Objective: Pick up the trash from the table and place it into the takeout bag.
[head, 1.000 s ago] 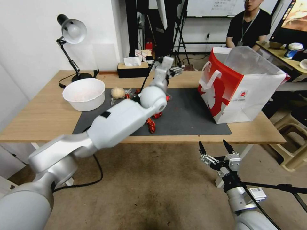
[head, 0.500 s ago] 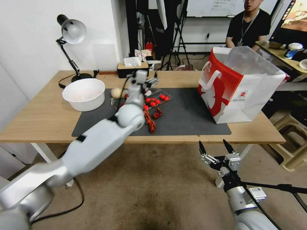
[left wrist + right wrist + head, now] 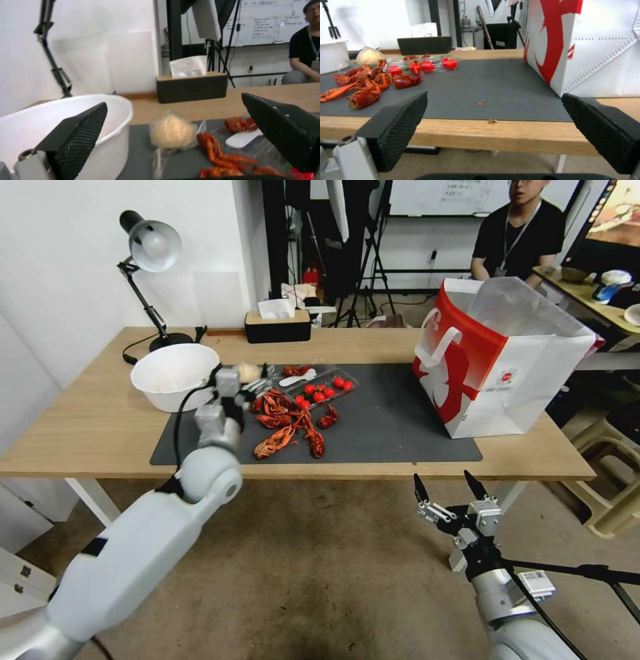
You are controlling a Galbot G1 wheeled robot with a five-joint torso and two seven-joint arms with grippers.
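Nearby, left tool (image 3: 248,382) spread beside white bowl (image 3: 175,375); clear tray (image 3: 325,382) of red balls.

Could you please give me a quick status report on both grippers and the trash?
Left gripper open left of crayfish shells, beside white bowl. Right gripper open, parked in front of table edge. Takeout bag upright, path clear.

My head camera looked down over the whole table (image 3: 100,413) from beyond its near edge. My left wrist camera sat low and close above the mat's (image 3: 186,162) left end, facing the far edge. My right wrist camera peered level from just above table height. All three shared the crayfish shells (image 3: 283,423)
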